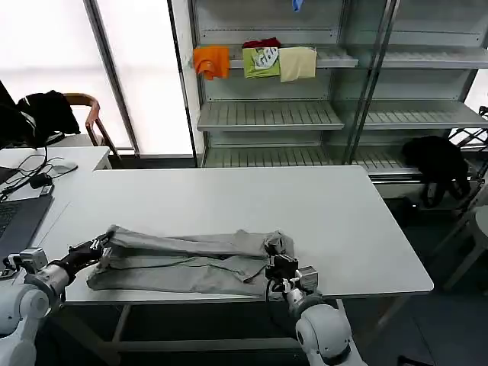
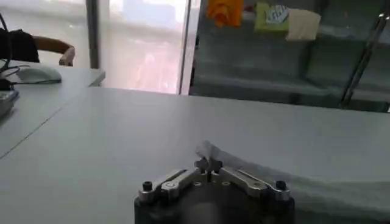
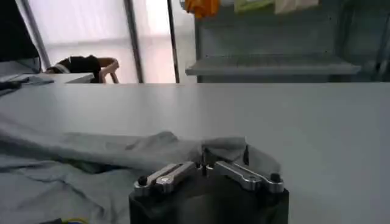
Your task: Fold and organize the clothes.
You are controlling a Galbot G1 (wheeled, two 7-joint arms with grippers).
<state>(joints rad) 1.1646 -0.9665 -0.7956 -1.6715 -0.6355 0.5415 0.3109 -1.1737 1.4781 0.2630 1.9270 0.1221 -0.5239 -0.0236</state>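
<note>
Closest to you, both arms sit at the table's (image 1: 358,229) near edge, one at each end of the grey shirt (image 1: 183,263). Your left gripper (image 1: 97,248) is at the shirt's left end, and from the left wrist view its fingers (image 2: 214,164) are pressed together on a raised edge of pale cloth (image 2: 286,182). Your right gripper (image 1: 276,250) has the shirt's right end; the right wrist view shows the fingertips (image 3: 207,159) closed on a bunched fold of the grey fabric (image 3: 122,152), pinching it just above the tabletop. Between the two grippers the shirt's upper edge is stretched into a long ridge, lifted a little, while the rest lies rumpled flat on the table near the front edge. Off to the left of the table you've got a laptop (image 1: 19,221) and a mouse (image 1: 61,165). Behind the table, the shelf rack (image 1: 267,114) carries orange (image 1: 211,61), green (image 1: 261,61) and pale yellow (image 1: 297,63) folded garments, well apart from the shirt.
</note>
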